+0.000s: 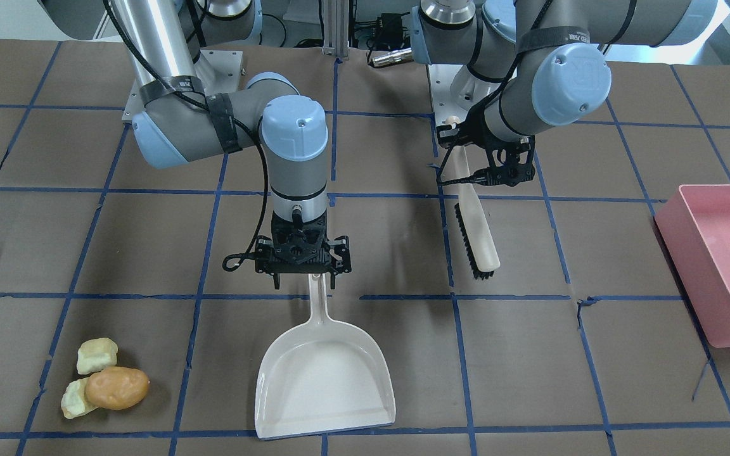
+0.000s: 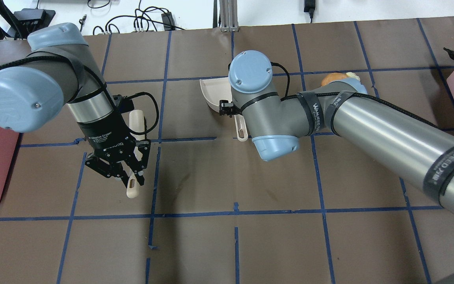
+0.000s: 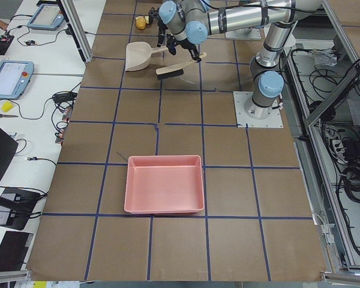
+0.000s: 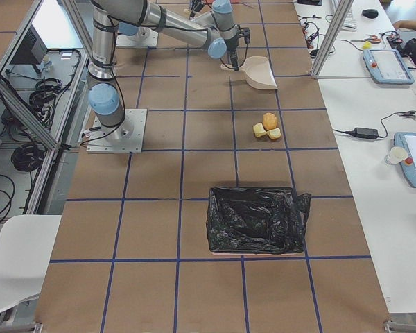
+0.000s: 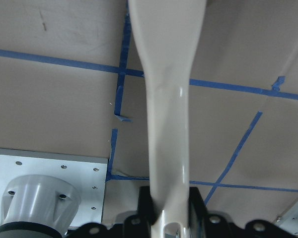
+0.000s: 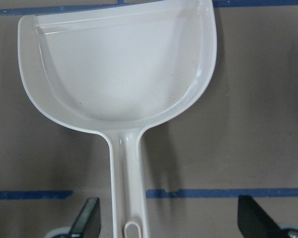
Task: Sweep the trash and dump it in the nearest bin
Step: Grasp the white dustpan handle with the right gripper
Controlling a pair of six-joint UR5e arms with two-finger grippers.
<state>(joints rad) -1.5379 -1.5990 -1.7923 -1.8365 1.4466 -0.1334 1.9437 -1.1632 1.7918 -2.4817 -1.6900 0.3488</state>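
The brush (image 1: 480, 244) is clamped by the left gripper (image 2: 127, 177), the dustpan (image 1: 327, 380) is merely straddled by the right gripper's (image 1: 307, 278) wide fingers (image 6: 87, 223), and the trash (image 1: 116, 387) is left unswept, well apart.

- bright, even light from above fills every view; the brown table (image 1: 403, 354) stays matte, without glare.
- shadows are soft and faint — a thin one hugs the dustpan (image 1: 327, 373) in the front view, and blurred dark smudges lie on the paper in the overhead view.
- the top edge of the front view washes out to white.
- a pale streak of glare runs along the metal tube of the right arm (image 2: 388, 126); a small glint sits on the brush (image 5: 169, 124) handle in the left wrist view.
- both wrist views are a little soft, most at their lower edges.
- the side views are sharp, but far things show little detail.
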